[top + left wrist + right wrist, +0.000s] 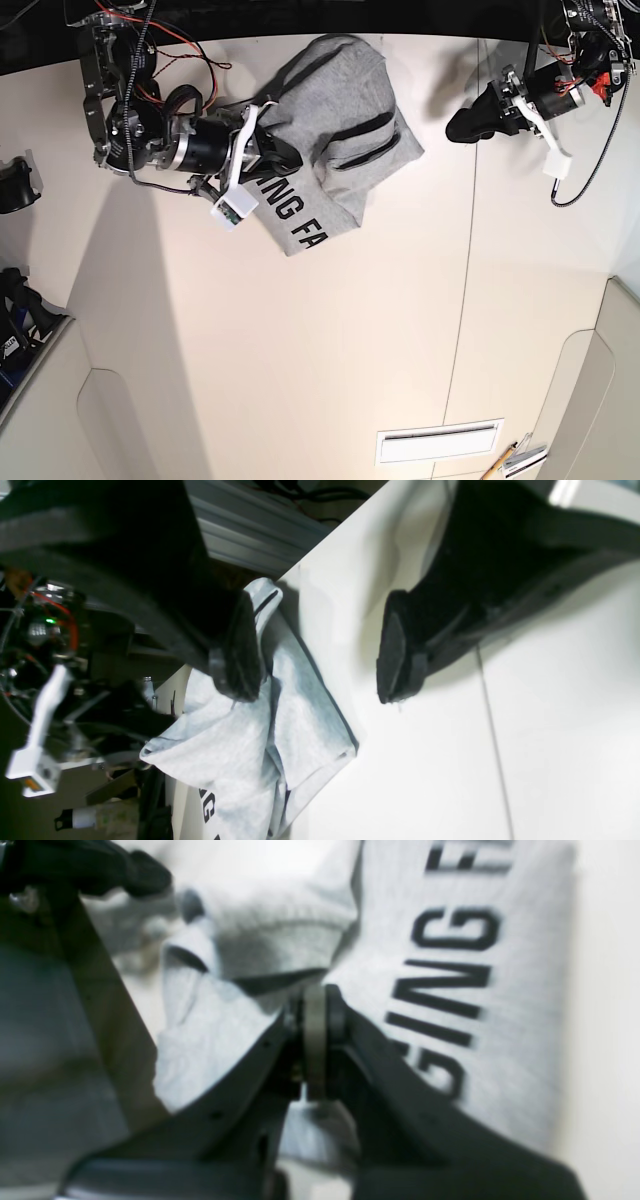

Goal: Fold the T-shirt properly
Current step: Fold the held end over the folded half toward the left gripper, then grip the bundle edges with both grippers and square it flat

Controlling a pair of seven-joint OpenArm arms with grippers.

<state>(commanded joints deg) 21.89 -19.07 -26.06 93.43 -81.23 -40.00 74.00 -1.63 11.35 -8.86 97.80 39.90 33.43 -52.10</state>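
Note:
The grey T-shirt (335, 120) lies bunched and partly folded at the back middle of the white table (300, 350), with black lettering (295, 222) showing on its near flap. My right gripper (283, 157) sits at the shirt's left edge. In the right wrist view its jaws (315, 1007) are pressed together above the T-shirt (500, 1005). My left gripper (462, 127) hovers over bare table to the right of the shirt. It is open (320, 667), nothing is between its fingers, and the T-shirt (240, 750) lies just beyond one finger (240, 650).
Seam lines (466, 300) run across the table. A slotted vent (437, 441) and a pencil (505, 462) lie at the near right. A black object (15, 185) sits off the left edge. Cables (590, 170) trail from the left arm. The table's back edge is right behind the shirt.

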